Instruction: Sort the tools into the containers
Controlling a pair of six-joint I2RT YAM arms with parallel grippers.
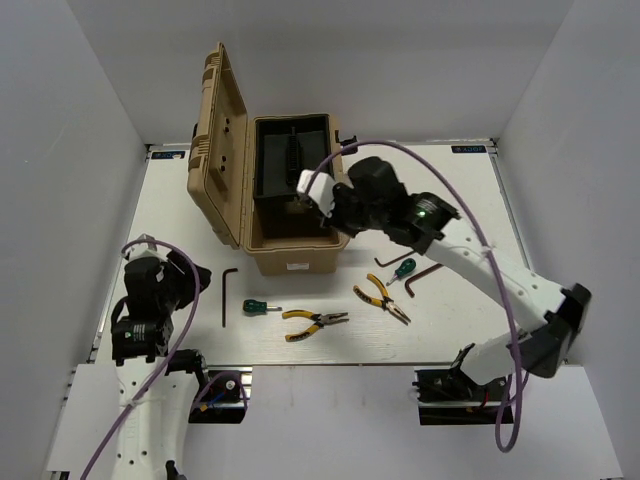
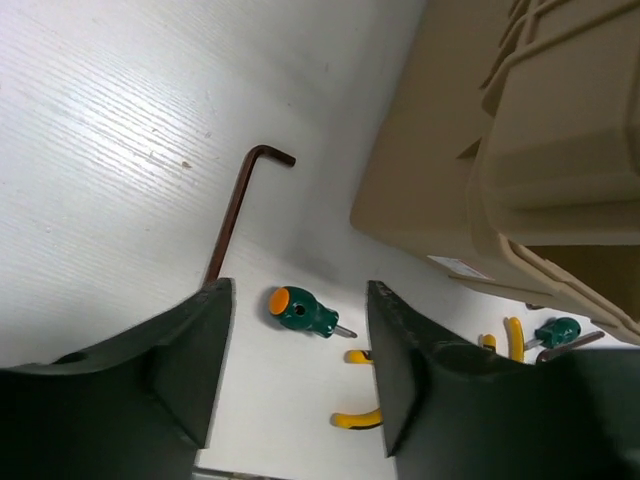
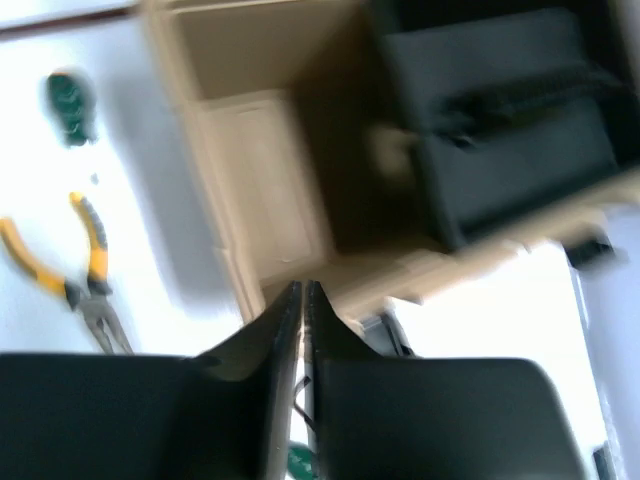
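The right gripper (image 3: 302, 288) is seen clamped closed above the open toolbox (image 1: 295, 255), nothing discernibly held. The left gripper (image 2: 300, 288), spread wide, is nearer the screwdriver (image 2: 300, 311), which lies on the table (image 2: 100, 150) just ahead, in line with its gap, shaft pointed toward the pliers (image 2: 355, 420).

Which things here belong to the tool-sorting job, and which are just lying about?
Job: tan toolbox; black tray; left pliers; right pliers; left screwdriver; right screwdriver; left hex key; right hex keys.
Not the job: purple cable; blue label.
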